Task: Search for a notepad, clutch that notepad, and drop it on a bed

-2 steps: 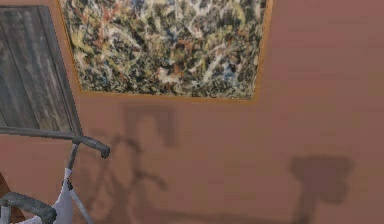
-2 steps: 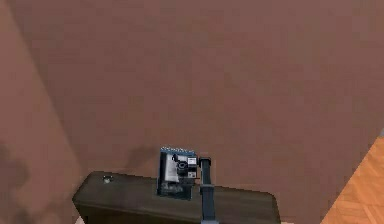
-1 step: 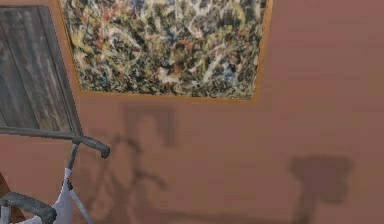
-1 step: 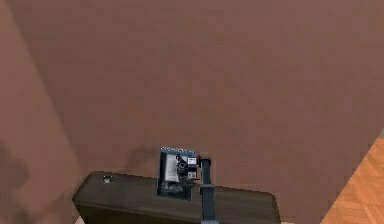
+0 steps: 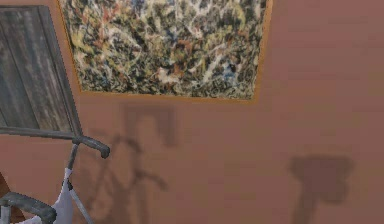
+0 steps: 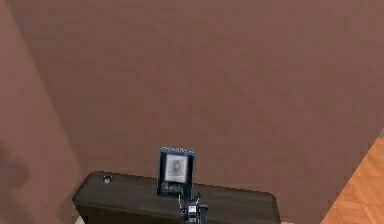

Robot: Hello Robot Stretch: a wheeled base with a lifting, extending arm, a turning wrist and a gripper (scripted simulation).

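**Forward view.** A reddish-brown wall (image 5: 300,110) carries a large abstract painting (image 5: 165,45) in a pale wooden frame, at upper centre. To its left is a grey-framed window (image 5: 30,65). At near left, below the window, stands a stroller-like thing with white cloth. One curved grey handle is just under the sill and the other is at the bottom-left corner.

**Arm side view.** A dark, low cabinet (image 6: 120,203) stands against a plain brown wall, with a strip of orange wooden floor (image 6: 362,195) at near right. In front of the cabinet a spiral-bound notepad is upright near the middle. A small dark blob (image 6: 106,178) lies well to its left. What that blob is cannot be told. The gripper (image 6: 186,205) rises at the bottom edge, in front of the notepad's base. It cannot be told whether its fingers are spread or pressed together, whether it holds anything, or whether it touches the notepad.
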